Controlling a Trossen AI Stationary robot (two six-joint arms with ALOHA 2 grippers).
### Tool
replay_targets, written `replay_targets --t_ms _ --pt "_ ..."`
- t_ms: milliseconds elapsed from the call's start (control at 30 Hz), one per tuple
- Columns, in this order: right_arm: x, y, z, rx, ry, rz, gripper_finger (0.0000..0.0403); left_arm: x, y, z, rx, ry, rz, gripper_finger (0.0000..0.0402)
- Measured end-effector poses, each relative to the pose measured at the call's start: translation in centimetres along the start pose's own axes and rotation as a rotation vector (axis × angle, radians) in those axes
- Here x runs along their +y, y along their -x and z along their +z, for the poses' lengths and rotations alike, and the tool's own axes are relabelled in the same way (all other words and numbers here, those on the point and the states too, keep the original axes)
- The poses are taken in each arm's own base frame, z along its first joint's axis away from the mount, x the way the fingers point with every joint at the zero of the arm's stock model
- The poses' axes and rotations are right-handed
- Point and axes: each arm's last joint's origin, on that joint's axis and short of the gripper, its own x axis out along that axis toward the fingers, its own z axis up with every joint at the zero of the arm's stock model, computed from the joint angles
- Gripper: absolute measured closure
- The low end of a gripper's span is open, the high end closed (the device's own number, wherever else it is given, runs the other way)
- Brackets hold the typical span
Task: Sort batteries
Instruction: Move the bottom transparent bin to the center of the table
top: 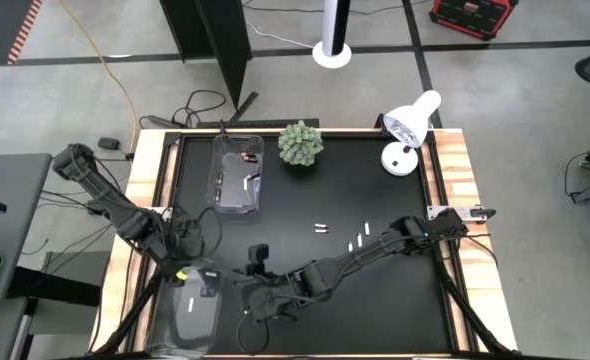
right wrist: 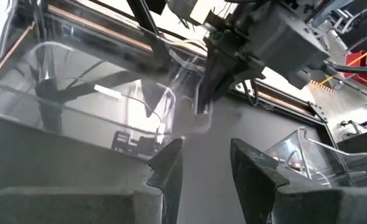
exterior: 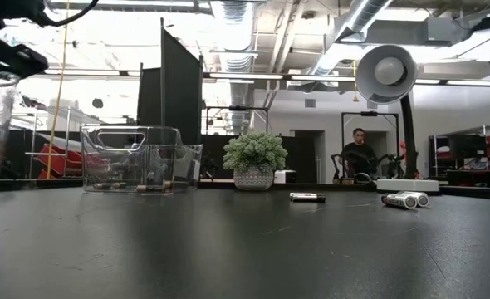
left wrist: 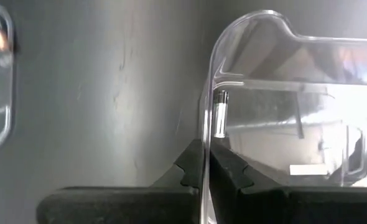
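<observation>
My left gripper [top: 188, 272] is at the table's near-left corner, shut on a clear plastic bin [top: 195, 315]. One white battery [left wrist: 221, 115] shows inside that bin against its wall. My right gripper [top: 247, 292] hangs open and empty just to the right of it, fingers [right wrist: 171, 158] pointing toward the left gripper. A second clear bin [top: 237, 172] stands at the far left and holds a few batteries, some dark with copper ends [top: 243, 158]. Loose batteries lie on the table's middle: a dark pair [top: 321, 228] and white ones [top: 360, 238]. My left gripper pinches the near bin's thin clear side wall [left wrist: 206, 134] just below its curved rim, one finger inside the bin and one outside. The fingers lie along the wall's edge. Whether the bin's base rests on the table I cannot tell.
A small potted plant [top: 301, 143] and a white desk lamp [top: 410, 130] stand at the far edge. The table has raised wooden borders [top: 453, 170]. Dark tabletop lies open on the right half. A person [exterior: 359, 149] sits in the room beyond.
</observation>
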Motion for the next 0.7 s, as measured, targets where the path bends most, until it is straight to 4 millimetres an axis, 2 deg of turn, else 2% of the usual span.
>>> replay_targets --t_ms 500,700 --pt "1.7 1.9 0.4 -0.005 0.012 -0.039 0.0255 2.8 -0.6 3.1 -0.168 -0.013 0.091 0.0396" --pt "2.2 2.3 0.4 -0.009 0.019 -0.030 0.0255 4.2 -1.5 4.4 -0.183 -0.028 0.155 0.0396"
